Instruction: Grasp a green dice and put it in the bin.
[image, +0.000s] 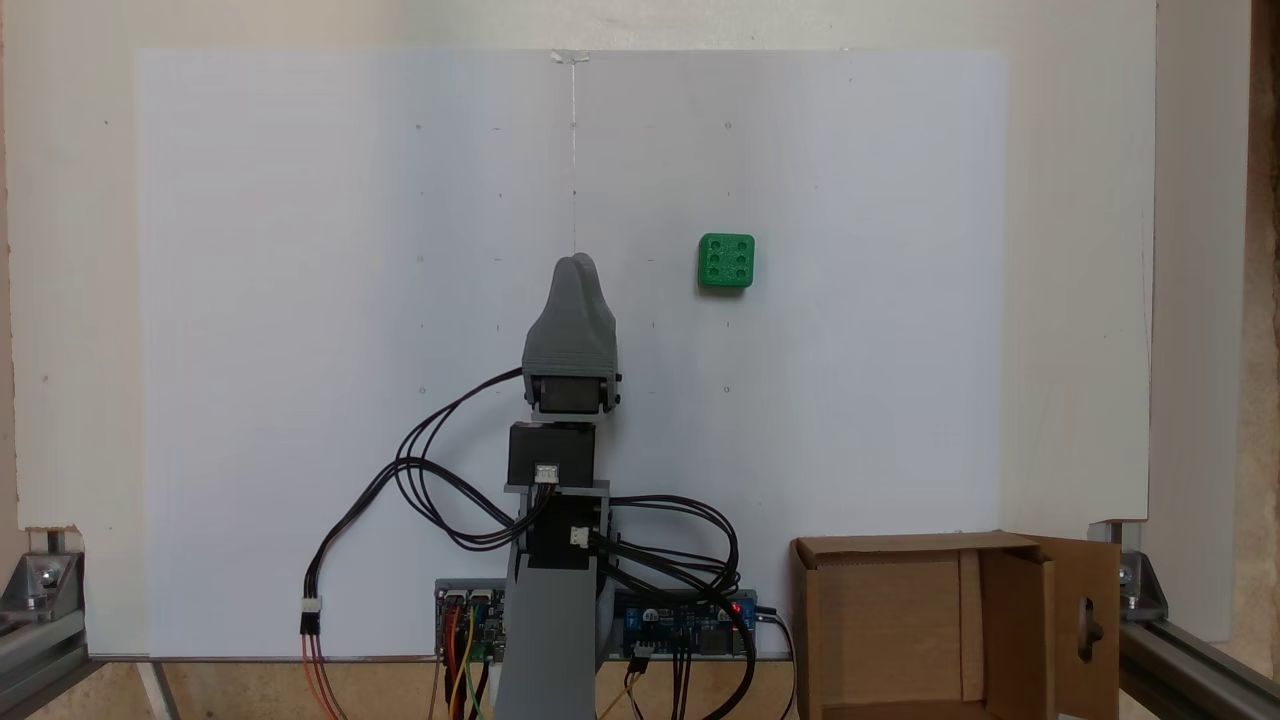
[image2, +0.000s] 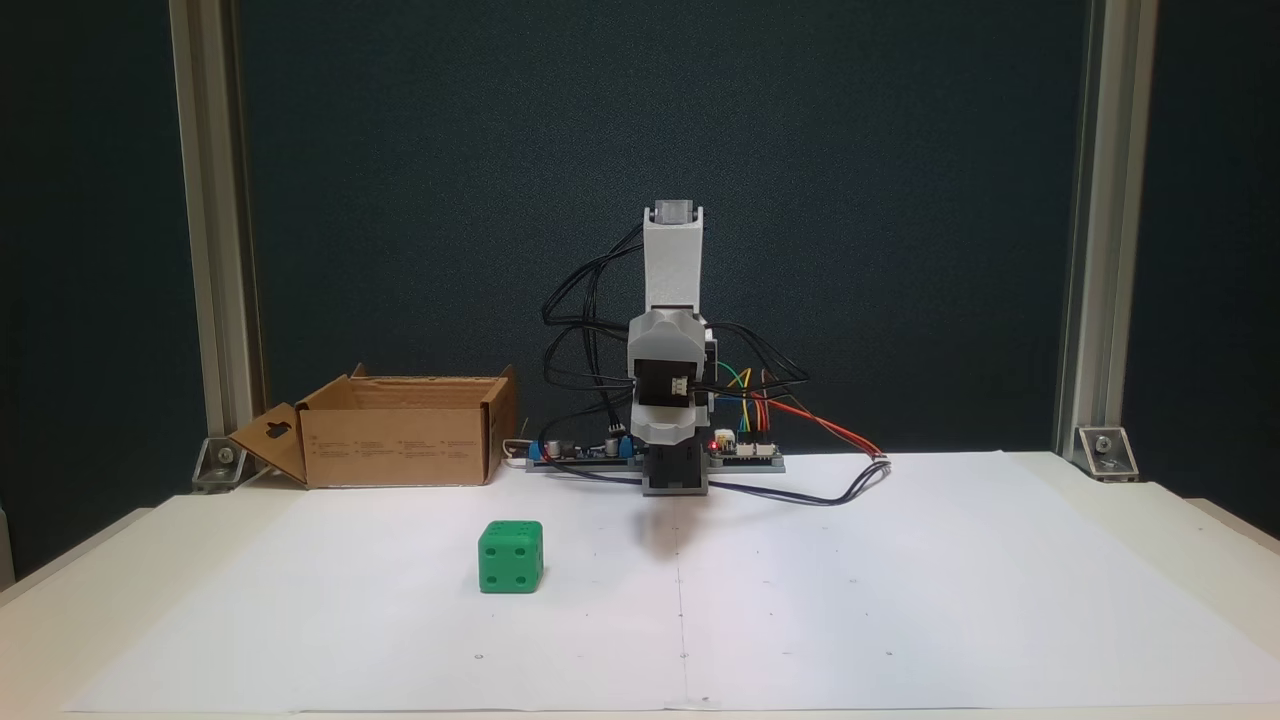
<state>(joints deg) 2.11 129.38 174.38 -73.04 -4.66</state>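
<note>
A grey plastic tool on a small hobby arm rests folded over the middle of a white paper-covered surface, its two halves spread apart and holding nothing, as seen from above in a fixed view. The small bright green plastic dice with rounded edges and recessed pips sits alone on the sheet, six pips up, well apart from the tool and directly to its right in that view, at about the same reach from the arm's base; being a cube, it offers no long axis, and its sides lie square to the sheet's edges. In the fixed view facing the arm, the dice lies to the left of the arm and closer to the surface's front edge, showing a four-pip face. The brown corrugated cardboard box serving as the bin stands at the surface's rear corner beside the arm's base, on the dice's side, one flap with a keyhole cut-out folded outward; its interior looks empty. The coming move appears to call for a swing toward the dice.
</note>
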